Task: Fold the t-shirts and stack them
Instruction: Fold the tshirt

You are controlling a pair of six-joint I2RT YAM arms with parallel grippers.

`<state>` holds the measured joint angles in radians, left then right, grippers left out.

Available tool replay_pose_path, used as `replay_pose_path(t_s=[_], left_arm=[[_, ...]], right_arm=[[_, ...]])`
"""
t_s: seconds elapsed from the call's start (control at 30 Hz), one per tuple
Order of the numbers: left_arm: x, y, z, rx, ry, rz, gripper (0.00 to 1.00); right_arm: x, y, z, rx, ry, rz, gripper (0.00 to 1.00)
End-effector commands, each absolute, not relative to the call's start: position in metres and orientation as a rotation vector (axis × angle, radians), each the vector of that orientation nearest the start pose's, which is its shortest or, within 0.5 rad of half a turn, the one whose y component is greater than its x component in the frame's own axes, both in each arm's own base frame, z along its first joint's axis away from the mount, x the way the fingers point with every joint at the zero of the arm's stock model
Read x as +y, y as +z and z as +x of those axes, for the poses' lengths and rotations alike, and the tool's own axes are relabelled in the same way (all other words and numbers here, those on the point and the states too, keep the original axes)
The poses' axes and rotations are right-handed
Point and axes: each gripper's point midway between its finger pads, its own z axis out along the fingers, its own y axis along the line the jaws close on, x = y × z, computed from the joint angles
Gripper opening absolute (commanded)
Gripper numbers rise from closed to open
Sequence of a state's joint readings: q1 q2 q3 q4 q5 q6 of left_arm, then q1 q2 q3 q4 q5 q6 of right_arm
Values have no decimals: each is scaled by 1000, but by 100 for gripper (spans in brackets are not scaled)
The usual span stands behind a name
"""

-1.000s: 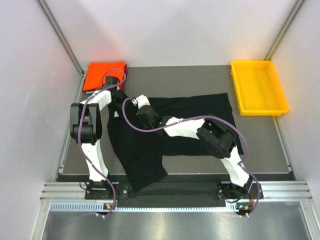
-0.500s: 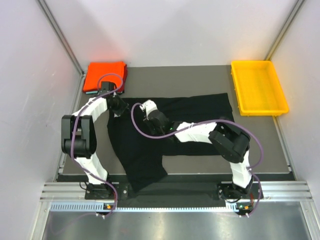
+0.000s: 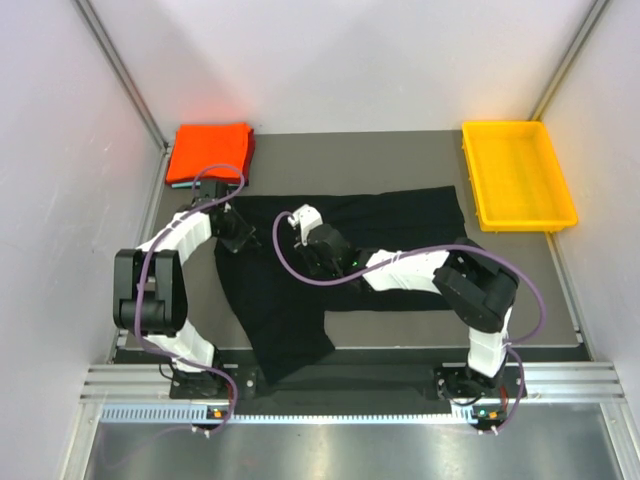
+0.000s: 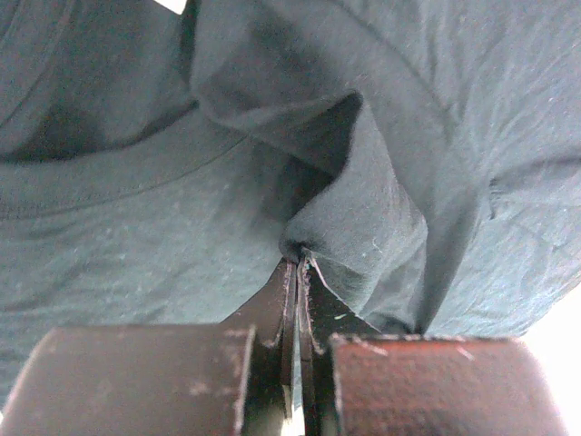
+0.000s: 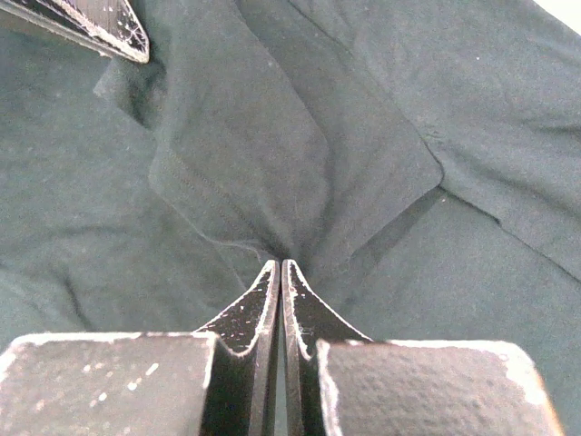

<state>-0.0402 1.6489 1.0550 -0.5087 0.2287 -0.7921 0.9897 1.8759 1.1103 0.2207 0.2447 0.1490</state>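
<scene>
A black t-shirt lies spread over the grey mat, one part trailing toward the near edge. My left gripper sits at its left side, shut on a bunched fold of the black cloth; the pinch shows at the left gripper's tips. A little to its right, my right gripper is also shut on a pulled-up ridge of the same cloth, gathered at the right gripper's tips. A folded orange-red t-shirt rests at the back left corner.
A yellow plastic tray stands at the back right. White walls close in the left, right and back sides. The left gripper's finger shows at the top left of the right wrist view, close by.
Both grippers have moved toward the near edge, still shut on the black cloth, and the left arm's elbow has swung outward to the left.
</scene>
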Motion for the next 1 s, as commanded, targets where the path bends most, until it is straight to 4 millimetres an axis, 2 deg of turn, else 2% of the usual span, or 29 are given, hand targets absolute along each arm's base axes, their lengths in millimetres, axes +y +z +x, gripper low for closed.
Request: replay_pose_path(t_s=[0.0, 0.1, 0.3, 0.5, 0.63, 0.87, 0.97], left_arm=[[-83, 74, 345, 2575, -558, -917, 0], [-82, 74, 339, 2587, -543, -903, 0], [-82, 59, 328, 2646, -523, -919, 5], [-81, 56, 319, 2670, -504, -930, 2], [-85, 56, 316, 2684, -528, -935, 2], [-78, 42, 295, 2740, -401, -936, 5], [-76, 42, 291, 2736, -380, -948, 6]], right_arm=[[411, 112, 311, 1903, 509, -707, 0], [409, 108, 308, 1911, 514, -716, 0], [408, 98, 307, 1933, 498, -735, 0], [404, 86, 306, 1958, 492, -737, 0], [404, 87, 307, 1957, 501, -738, 0], [400, 88, 301, 1949, 513, -756, 0], [396, 87, 301, 1947, 518, -756, 0]])
